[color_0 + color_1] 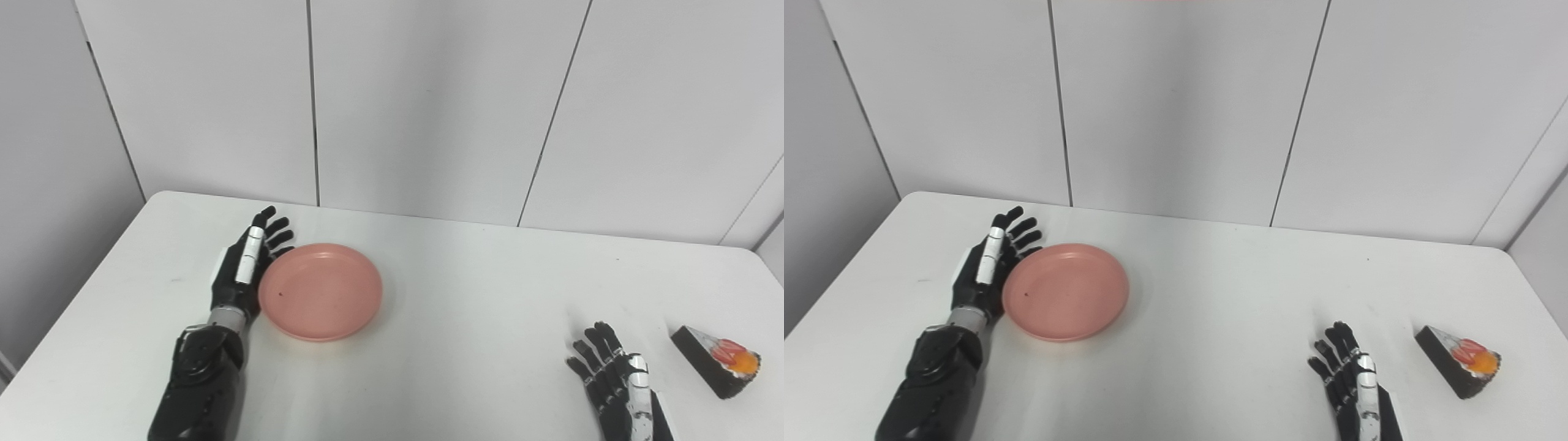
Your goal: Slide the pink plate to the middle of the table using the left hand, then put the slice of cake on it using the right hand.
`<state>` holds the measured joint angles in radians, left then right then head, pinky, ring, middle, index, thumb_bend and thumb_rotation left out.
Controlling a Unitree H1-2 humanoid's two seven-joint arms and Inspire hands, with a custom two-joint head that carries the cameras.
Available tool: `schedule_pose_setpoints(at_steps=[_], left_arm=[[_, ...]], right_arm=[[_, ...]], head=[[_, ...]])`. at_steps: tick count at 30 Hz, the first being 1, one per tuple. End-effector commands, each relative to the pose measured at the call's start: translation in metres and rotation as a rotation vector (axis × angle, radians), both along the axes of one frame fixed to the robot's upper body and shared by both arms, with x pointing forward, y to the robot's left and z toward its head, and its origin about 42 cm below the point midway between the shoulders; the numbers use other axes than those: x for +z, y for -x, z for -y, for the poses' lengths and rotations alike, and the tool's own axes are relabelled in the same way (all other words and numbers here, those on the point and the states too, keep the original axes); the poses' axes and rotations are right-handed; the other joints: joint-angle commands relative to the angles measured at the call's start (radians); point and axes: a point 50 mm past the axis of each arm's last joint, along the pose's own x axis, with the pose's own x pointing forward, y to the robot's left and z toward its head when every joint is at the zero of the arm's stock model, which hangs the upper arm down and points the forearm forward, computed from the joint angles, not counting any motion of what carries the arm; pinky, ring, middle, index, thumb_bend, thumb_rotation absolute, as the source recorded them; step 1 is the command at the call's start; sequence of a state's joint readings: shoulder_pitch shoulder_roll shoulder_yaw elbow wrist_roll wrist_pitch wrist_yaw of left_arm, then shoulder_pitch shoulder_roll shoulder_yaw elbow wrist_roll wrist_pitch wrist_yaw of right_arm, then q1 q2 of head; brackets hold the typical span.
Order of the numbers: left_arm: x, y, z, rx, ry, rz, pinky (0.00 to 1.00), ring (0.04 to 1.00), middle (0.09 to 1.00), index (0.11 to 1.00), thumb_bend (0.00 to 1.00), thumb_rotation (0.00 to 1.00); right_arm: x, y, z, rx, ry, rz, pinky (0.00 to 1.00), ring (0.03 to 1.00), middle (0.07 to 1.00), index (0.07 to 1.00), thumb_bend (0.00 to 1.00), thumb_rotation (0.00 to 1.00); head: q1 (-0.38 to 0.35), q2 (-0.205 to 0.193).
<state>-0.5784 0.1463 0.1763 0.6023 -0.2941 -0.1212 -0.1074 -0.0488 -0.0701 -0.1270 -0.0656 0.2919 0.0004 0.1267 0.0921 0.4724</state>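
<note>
Left arm: comes in at the near left, forearm angled toward the far side.
Left hand (245,269): edge-on, fingers (274,228) straight and spread, holding nothing.
Right hand (615,383): near right, low, fingers apart and extended, holding nothing.

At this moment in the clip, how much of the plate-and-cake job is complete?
Nothing is finished yet. The pink plate sits left of the table's middle, with the left hand open against its left rim, placed to push it. The right hand lies open beside the slice of cake, not touching it. Left: sliding the plate to the centre, then picking up the cake and setting it on the plate.
</note>
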Motion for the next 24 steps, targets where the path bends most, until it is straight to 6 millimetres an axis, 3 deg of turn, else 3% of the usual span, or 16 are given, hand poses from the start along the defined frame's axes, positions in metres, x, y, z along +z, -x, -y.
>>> schedule_pose_setpoints(at_steps=[1,10,18,24], left_arm=[[-0.006,0.002,0.012,-0.032,0.008,-0.035,0.76,0.827,0.842,0.871,0.79,0.8],[-0.005,0.012,0.043,-0.04,0.042,-0.05,0.74,0.836,0.845,0.862,0.8,0.79],[0.001,0.023,0.069,-0.042,0.08,-0.046,0.73,0.825,0.856,0.85,0.76,0.8],[0.001,0.03,0.084,-0.073,0.088,-0.051,0.79,0.841,0.858,0.833,0.78,0.8]], right_arm=[[0.007,0.0,-0.001,-0.006,0.009,0.045,0.88,0.904,0.919,0.903,0.74,0.94],[0.012,0.001,-0.012,0.005,0.014,0.039,0.88,0.899,0.918,0.9,0.75,0.91],[0.014,0.002,-0.03,-0.003,0.025,0.035,0.86,0.891,0.915,0.899,0.77,0.9],[0.014,0.003,-0.042,-0.006,0.042,0.038,0.85,0.891,0.916,0.898,0.81,0.9]], head=[[0.001,0.0],[-0.089,0.027],[-0.191,0.039],[-0.249,0.045]])
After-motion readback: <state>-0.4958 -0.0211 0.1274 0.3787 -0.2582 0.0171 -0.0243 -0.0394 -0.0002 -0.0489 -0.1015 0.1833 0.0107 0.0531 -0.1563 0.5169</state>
